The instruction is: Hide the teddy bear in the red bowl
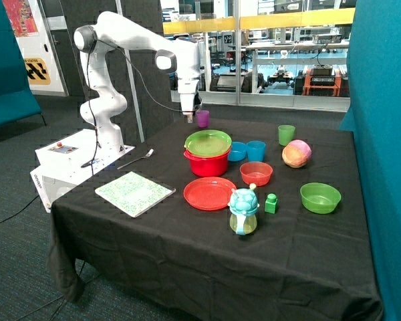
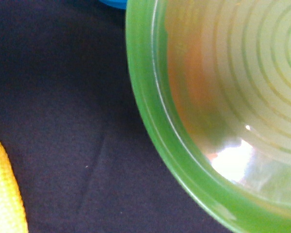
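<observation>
Green translucent plate [image 2: 223,111] covers the red bowl [image 1: 207,162] like a lid; an orange blur beneath suggests the teddy bear is inside; the hand [image 1: 189,118] hovers above, grip unreadable, seemingly clear to retreat

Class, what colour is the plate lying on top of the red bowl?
Translucent green plate with ringed grooves, covering the red bowl; best in the wrist view.

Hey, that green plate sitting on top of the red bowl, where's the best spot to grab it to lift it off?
Probably the thin raised rim of the green plate, from above, on the side toward the purple cup where the pincer hovers. The plate lies flat over the red bowl, so its edge overhangs free.
</observation>
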`<action>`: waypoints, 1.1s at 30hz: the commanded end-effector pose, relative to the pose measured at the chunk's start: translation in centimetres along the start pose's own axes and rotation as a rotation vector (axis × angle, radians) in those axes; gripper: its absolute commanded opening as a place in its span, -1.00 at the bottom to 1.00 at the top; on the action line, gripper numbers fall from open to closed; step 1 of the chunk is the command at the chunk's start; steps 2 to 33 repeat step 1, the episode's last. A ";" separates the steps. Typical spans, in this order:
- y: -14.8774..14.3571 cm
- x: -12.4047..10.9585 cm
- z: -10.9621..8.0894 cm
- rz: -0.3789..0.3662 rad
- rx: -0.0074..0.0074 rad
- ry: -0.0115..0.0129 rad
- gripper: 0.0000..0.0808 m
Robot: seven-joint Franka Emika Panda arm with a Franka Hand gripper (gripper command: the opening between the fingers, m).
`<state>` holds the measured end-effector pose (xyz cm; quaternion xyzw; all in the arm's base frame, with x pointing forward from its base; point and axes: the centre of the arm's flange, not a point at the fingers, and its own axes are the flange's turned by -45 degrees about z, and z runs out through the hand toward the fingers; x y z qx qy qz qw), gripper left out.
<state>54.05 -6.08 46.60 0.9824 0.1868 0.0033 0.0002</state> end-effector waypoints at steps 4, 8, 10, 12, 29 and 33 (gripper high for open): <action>0.2 1.1 0.5 -0.016 0.0016 -0.0064 0.64; 0.2 1.1 0.5 -0.016 0.0016 -0.0064 0.64; 0.2 1.1 0.5 -0.016 0.0016 -0.0064 0.64; 0.2 1.1 0.5 -0.016 0.0016 -0.0064 0.64; 0.2 1.1 0.5 -0.016 0.0016 -0.0064 0.64; 0.2 1.1 0.5 -0.016 0.0016 -0.0064 0.64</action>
